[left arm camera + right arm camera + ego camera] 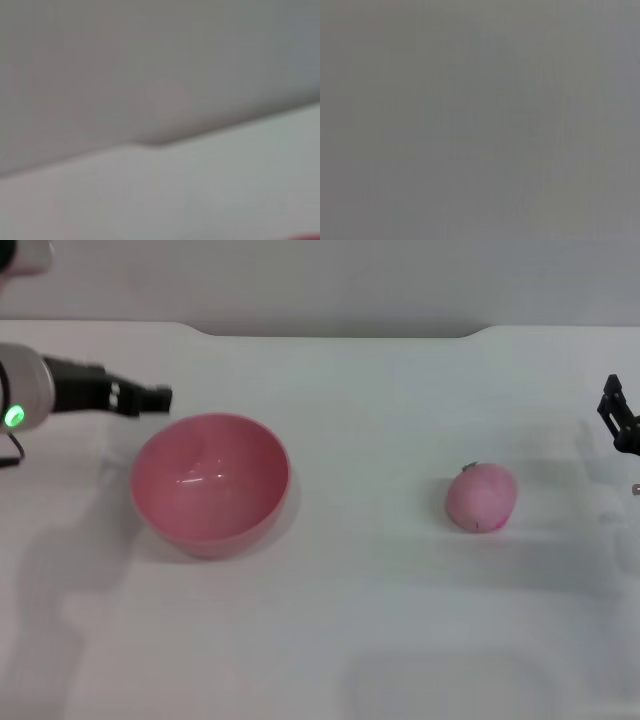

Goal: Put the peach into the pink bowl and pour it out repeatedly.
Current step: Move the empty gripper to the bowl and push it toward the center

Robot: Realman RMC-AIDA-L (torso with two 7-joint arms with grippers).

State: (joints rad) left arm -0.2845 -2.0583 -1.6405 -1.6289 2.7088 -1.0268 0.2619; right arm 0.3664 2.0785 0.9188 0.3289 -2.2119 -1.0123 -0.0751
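Your left gripper (160, 397) reaches in slanting down at 10 o'clock, just beside the pink bowl (210, 483) rim, finger state unreadable; right gripper (620, 420) at 3 o'clock edge, likewise unreadable; peach (481, 498) on the desk (380, 620), well apart from bowl.

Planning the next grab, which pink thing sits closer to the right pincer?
The peach; the bowl sits far across the table, beside the left pincer.

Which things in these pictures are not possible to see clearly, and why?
- Right pincer: head view, cut off by the picture's edge; its fingers cannot be judged.
- Left pincer: head view, too small to judge.
- Left wrist view: blurred; table, grey wall and a sliver of the pink bowl.
- Right wrist view: plain grey, nothing recognisable.
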